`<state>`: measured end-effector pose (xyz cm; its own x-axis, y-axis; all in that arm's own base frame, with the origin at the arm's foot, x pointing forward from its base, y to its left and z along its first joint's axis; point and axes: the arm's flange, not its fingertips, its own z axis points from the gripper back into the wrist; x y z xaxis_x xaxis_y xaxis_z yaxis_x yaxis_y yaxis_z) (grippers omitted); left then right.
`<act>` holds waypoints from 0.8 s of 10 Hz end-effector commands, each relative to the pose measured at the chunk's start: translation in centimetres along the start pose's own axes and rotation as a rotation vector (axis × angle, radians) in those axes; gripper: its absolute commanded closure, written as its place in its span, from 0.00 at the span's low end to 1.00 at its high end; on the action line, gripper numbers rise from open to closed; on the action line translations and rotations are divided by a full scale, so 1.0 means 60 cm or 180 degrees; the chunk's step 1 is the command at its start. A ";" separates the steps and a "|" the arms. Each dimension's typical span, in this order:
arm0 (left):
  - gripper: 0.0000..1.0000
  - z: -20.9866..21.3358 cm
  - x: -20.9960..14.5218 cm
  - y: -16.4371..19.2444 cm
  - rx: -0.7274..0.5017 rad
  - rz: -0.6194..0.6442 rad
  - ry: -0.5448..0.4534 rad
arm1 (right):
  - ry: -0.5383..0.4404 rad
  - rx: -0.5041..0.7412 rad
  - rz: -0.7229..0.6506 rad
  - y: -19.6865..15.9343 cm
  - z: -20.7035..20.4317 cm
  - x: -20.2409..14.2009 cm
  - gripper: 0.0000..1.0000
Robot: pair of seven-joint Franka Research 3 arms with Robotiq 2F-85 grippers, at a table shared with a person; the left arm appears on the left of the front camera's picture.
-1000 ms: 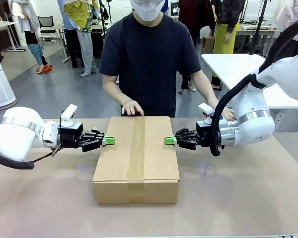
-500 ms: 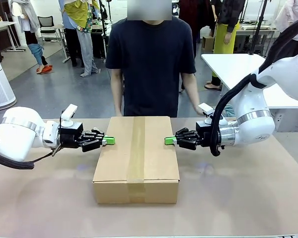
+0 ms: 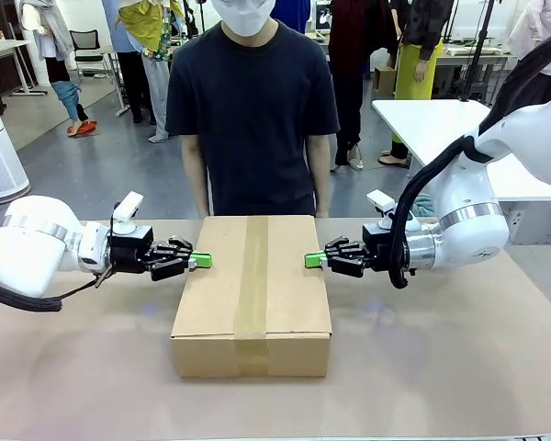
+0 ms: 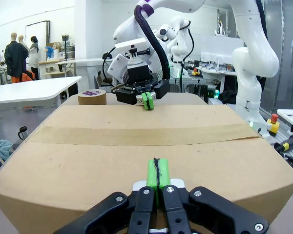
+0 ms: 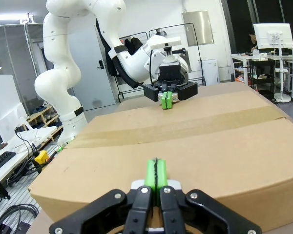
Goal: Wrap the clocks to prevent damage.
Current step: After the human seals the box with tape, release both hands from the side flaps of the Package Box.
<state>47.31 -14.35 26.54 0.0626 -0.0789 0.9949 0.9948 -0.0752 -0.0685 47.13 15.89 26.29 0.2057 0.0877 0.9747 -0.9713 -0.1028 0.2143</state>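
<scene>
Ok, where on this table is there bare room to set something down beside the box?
Bare tabletop lies open between the cardboard box and the near edge, and out to both near corners. It is crowded at the box's two sides, where the shut left gripper and the shut right gripper press in. The strip between the box and the person is narrow.

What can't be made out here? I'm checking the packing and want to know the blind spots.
- Contents of the cardboard box: taped shut in all views, so no clocks or wrapping can be seen.
- Person's hands: front view, hidden behind the box's far edge.
- Label on the tape roll: left wrist view, too small to read.
- Contact between the shut left gripper or right gripper and the box sides: not clear.
</scene>
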 end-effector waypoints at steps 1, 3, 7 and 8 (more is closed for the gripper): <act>1.00 0.023 0.091 -0.006 0.0011 -0.0150 0.0571 | 0.0349 -0.0119 0.0068 0.045 0.024 0.071 0.99; 1.00 0.055 0.210 -0.025 -0.0085 -0.0368 0.1214 | 0.0753 -0.0367 0.0012 0.114 0.084 0.172 0.99; 1.00 0.158 0.392 -0.081 0.0028 -0.0290 0.1810 | 0.1149 -0.1112 -0.0157 0.248 0.211 0.338 0.99; 1.00 0.176 0.417 -0.100 0.0154 -0.0300 0.1862 | 0.1233 -0.1213 -0.0173 0.273 0.222 0.361 0.99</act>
<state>44.20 -5.85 51.85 -0.0832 -0.6000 0.7957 0.9958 -0.0807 0.0433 38.32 2.45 51.60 0.2322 0.4270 0.8739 -0.9600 0.2450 0.1354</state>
